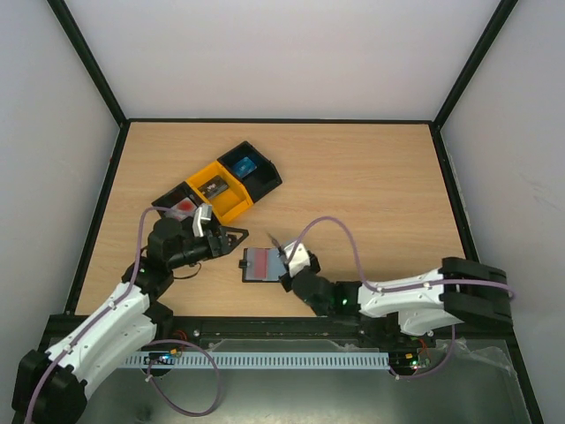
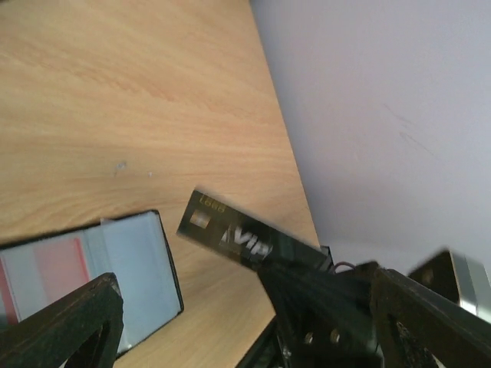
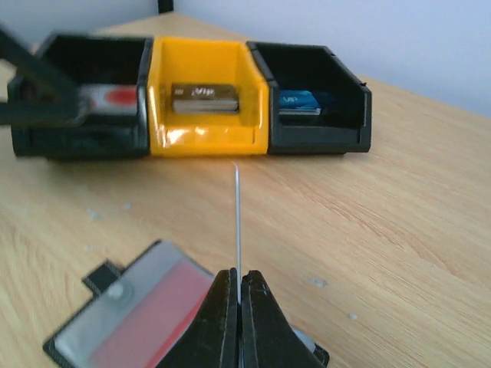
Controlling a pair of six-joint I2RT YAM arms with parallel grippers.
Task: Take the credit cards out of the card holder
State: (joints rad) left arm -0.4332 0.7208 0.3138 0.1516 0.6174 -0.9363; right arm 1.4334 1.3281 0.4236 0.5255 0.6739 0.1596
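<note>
At the far left of the table [image 1: 371,177], the first black bin [image 3: 46,123] of a row of three holds a pale card with a red spot [image 3: 115,97]; its writing is too blurred to read, and a dark bar of the left arm cuts across that bin in the right wrist view. The left gripper [image 1: 234,238] hovers just near of this bin with its jaws spread wide and nothing between them. The yellow bin [image 3: 207,134] holds a grey card [image 3: 203,98] marked "VIP", and the last black bin [image 3: 314,126] holds a blue card [image 3: 299,101] whose small print is unreadable. Near of the bins lies the card holder [image 1: 259,264], flat on the wood, with a red card [image 3: 153,314] showing through its pale panel. Above its right edge, the right gripper [image 3: 238,277] is clamped on a dark card [image 2: 230,234], lifted off the wood and reading "VIP" with "1888" above; its near end is hidden between the fingers. Bare wood lies open to the right, up to the black frame.
</note>
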